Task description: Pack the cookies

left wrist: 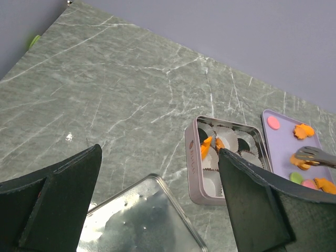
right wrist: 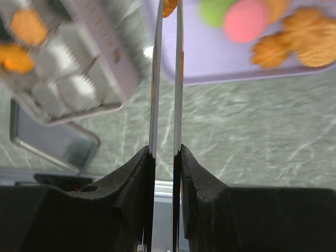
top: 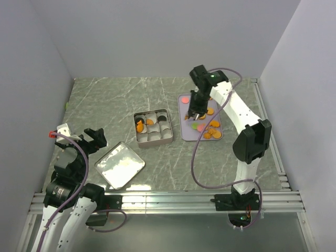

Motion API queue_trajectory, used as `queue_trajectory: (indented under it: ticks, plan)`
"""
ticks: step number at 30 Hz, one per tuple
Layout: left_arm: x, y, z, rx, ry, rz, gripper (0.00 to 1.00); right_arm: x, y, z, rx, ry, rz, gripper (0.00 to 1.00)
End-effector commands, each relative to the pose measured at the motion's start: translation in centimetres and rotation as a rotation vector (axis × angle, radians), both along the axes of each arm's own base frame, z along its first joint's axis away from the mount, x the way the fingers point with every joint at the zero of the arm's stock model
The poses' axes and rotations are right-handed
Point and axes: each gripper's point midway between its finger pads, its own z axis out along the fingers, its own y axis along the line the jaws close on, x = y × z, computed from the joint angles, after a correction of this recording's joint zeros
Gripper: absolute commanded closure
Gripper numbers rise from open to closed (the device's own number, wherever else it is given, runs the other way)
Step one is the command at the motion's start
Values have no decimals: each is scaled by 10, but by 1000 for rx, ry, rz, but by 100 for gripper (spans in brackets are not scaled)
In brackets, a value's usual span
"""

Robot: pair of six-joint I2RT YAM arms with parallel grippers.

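Right jaws, thin metal, pinch an orange cookie.

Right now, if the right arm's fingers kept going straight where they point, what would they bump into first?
Most likely the orange cookie at their tips, already pinched between them over the lavender tray.

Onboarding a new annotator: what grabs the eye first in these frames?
The right gripper hangs over the lavender tray of bright orange, pink and green cookies, thin blades nearly together. Mid-table, the silver tin holds a few cookies in paper cups; its lid lies beside the open left gripper.
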Motion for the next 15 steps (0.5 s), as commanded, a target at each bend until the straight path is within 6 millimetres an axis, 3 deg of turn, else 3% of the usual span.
queue_trajectory:
  ticks: [1, 7, 15]
  plan:
    - [2, -2, 5, 4, -26, -13, 1, -22, 52, 44, 85, -88, 112, 82]
    - [2, -2, 7, 3, -30, -14, 1, -42, 109, 65, 194, -139, 164, 82]
    - [2, -4, 6, 4, -27, -25, 1, -54, 155, 52, 226, -103, 249, 82]
